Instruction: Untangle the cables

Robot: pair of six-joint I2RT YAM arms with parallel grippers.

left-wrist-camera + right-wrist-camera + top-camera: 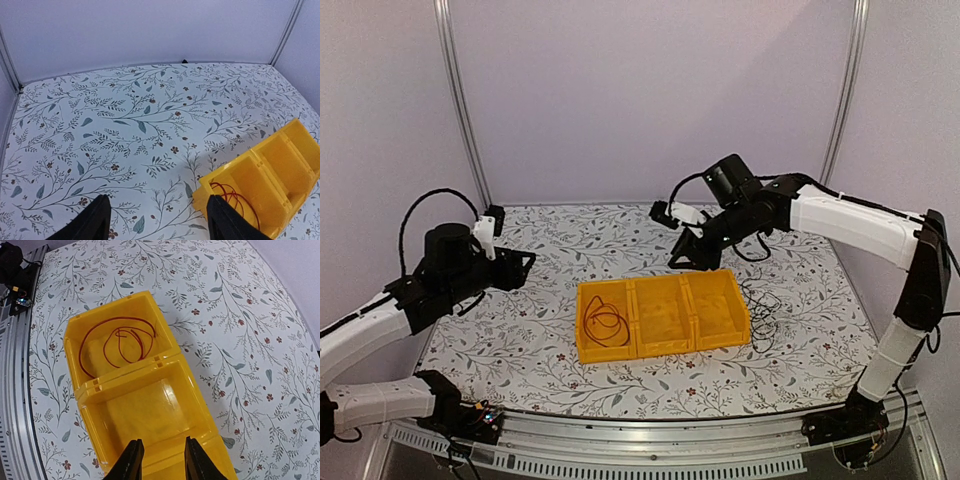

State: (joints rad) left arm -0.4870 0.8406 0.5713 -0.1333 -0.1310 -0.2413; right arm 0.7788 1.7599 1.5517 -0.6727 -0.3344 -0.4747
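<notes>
red cable (pixel 117 342) coiled in left pocket of yellow bin (pixel 665 349), black cables (pixel 761 306) on table (pixel 550 250) beside it, left jaws wide apart, right jaws apart too

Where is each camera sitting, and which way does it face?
Top external: high at the near edge, looking down on left arm, right arm, yellow bin.
Left wrist: low over the table, facing the far wall; open left pincer.
Right wrist: above the bin, looking down; open right pincer.
Shared: all three show the red cable in the bin.

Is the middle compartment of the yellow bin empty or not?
Empty: the yellow plastic bin's middle compartment shows only bare floor. The thin red cable lies coiled in the neighbouring end compartment.
</notes>
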